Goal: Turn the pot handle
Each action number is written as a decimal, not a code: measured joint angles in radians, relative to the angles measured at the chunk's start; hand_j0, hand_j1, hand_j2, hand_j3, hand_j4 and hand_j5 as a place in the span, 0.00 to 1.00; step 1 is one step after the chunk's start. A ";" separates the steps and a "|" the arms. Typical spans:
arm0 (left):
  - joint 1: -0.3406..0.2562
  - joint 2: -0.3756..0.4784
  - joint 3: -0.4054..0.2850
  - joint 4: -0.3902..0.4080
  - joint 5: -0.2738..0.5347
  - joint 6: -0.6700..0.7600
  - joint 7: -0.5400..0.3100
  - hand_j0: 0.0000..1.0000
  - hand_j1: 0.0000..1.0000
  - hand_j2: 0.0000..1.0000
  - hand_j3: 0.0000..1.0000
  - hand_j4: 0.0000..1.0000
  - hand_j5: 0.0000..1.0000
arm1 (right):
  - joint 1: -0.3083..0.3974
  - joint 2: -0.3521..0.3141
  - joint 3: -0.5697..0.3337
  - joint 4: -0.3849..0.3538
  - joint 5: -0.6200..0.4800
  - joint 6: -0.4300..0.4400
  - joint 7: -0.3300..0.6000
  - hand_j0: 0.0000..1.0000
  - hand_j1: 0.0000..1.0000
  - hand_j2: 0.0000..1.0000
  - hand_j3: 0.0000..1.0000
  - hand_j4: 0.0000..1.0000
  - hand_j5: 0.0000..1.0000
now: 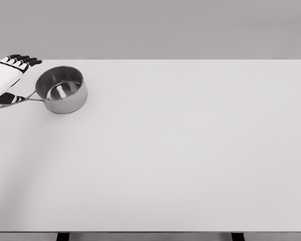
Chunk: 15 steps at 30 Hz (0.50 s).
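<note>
A small steel pot [62,89] stands upright and empty at the table's far left. Its thin wire handle [20,100] points left, toward the table edge. My left hand [10,79] enters from the left edge, just beside the pot. Its white palm hovers over the handle, and the black fingertips [24,61] stretch straight out to the right. The dark thumb [6,97] lies against the handle's outer end. The fingers are not curled around the handle. The right hand does not show.
The white table [180,150] fills most of the view, its far edge just behind the pot and its left edge under my hand. Two dark table legs show below the front edge.
</note>
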 measured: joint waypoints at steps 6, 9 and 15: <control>0.017 0.001 0.004 -0.049 0.016 0.000 0.001 1.00 1.00 1.00 1.00 1.00 1.00 | 0.000 0.000 0.000 0.000 0.000 0.000 0.000 1.00 1.00 1.00 1.00 1.00 1.00; 0.040 0.002 0.008 -0.063 0.019 0.000 0.001 1.00 1.00 1.00 1.00 1.00 1.00 | 0.000 0.000 0.000 0.000 0.000 0.000 0.000 1.00 1.00 1.00 1.00 1.00 1.00; 0.077 0.017 0.024 -0.069 0.022 0.000 0.001 1.00 1.00 1.00 1.00 1.00 1.00 | 0.000 0.000 0.000 0.000 0.000 0.000 0.000 1.00 1.00 1.00 1.00 1.00 1.00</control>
